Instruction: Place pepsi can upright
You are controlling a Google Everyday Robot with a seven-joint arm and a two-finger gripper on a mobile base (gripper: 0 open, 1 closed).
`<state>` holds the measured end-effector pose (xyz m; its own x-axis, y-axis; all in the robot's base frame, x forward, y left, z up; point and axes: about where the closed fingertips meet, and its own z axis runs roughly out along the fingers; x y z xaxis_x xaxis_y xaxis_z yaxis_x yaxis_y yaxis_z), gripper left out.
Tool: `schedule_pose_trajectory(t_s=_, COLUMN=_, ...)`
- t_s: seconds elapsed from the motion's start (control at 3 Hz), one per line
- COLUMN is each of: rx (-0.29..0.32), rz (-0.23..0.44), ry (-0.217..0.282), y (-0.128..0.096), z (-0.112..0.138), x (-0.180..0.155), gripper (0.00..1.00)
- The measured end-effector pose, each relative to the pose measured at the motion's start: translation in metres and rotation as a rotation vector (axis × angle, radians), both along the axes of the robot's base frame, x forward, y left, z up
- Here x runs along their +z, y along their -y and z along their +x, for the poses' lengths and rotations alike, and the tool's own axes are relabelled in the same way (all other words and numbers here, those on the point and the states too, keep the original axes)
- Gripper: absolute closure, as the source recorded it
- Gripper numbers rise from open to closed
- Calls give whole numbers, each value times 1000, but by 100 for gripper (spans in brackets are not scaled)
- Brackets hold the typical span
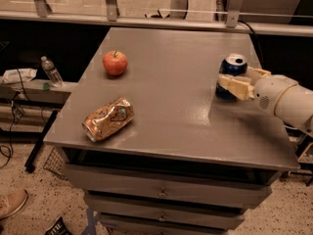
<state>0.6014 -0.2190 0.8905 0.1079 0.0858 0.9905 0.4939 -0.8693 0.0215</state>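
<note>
The pepsi can [231, 70] is dark blue with a silver top and stands upright on the grey table [171, 116] near its right edge. My gripper [238, 81] comes in from the right on a white arm. Its cream fingers [234, 86] sit around the can, one in front and one behind its right side. The middle of the can is hidden behind the front finger.
A red apple [115, 63] sits at the table's back left. A crushed gold-orange can [107, 118] lies on its side at the front left. A water bottle [50, 71] stands on a low shelf to the left. Drawers are under the table.
</note>
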Motion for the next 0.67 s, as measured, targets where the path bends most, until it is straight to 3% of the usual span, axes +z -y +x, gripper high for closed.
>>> schedule_pose_trajectory(t_s=0.33, rx=2, rz=0, ry=0, y=-2, z=0, x=0, gripper=0)
schedule_pose_trajectory(t_s=0.67, rx=3, rz=0, ry=0, y=-1, z=0, x=0, gripper=0)
